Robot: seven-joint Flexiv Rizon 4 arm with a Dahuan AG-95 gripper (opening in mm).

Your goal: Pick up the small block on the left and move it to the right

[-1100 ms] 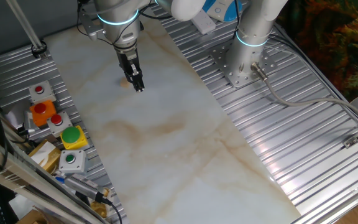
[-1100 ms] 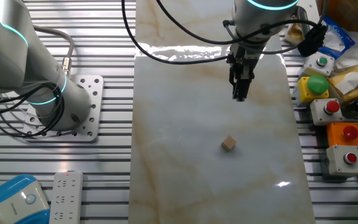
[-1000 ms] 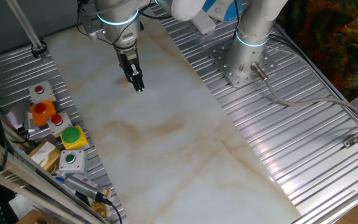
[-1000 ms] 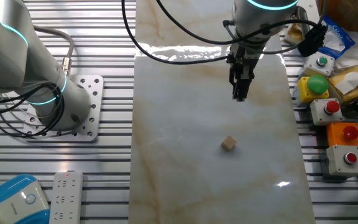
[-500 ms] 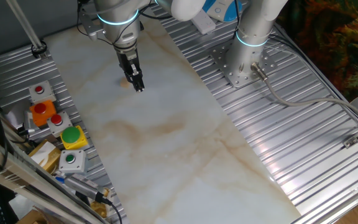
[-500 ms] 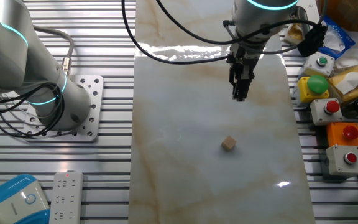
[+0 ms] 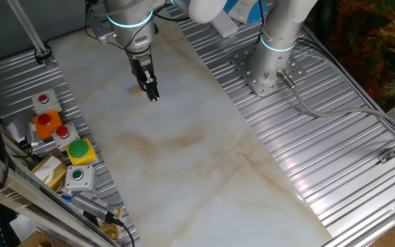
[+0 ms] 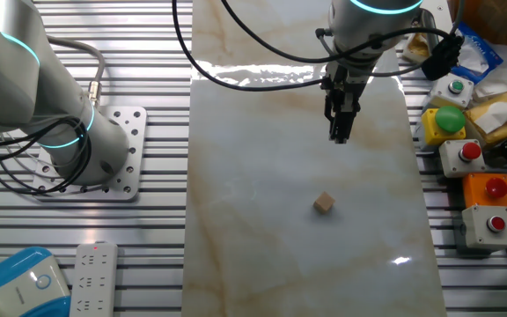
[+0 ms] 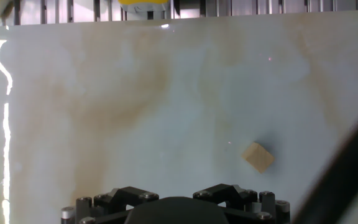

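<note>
- While hanging above the worktop (image 8: 236, 132) over the middle of its width, well apart from the block (image 8: 325, 203): nothing grasped yet, whole task left.
- Gripper (image 8: 340, 135): fingertips look close together in both fixed views, empty, touching nothing; exact gap hard to tell.
- Block: flat on the marble, mid-worktop, turned slightly askew in the hand view, nothing near it.
- Remaining, by judgement: move over, descend, clamp, lift, carry right.
- Beyond the edge: buttons (image 8: 469, 150).
</note>
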